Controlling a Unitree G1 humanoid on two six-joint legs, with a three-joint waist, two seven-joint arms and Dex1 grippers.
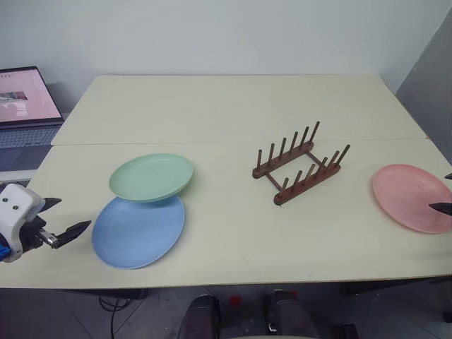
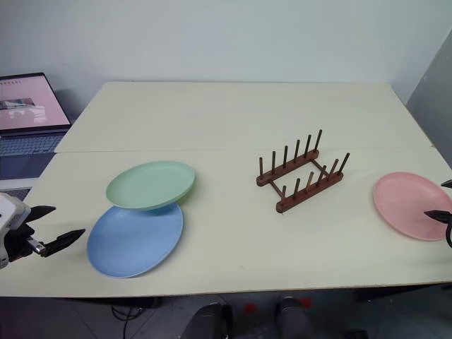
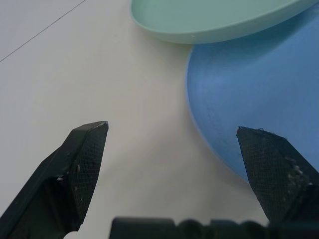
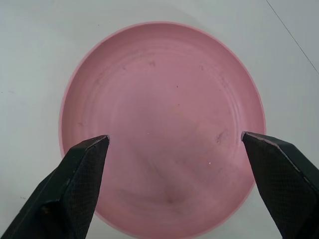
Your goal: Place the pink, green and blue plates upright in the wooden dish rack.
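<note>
Wooden dish rack (image 1: 299,162) empty, green plate (image 1: 151,176) overlapping blue plate (image 1: 138,232)

- No text, label, brand, number or sign could be read anywhere.
- The open grey laptop (image 1: 25,113) at the table's far left edge showed a pink and white screen, but whatever stood on it was too small to make out.
</note>
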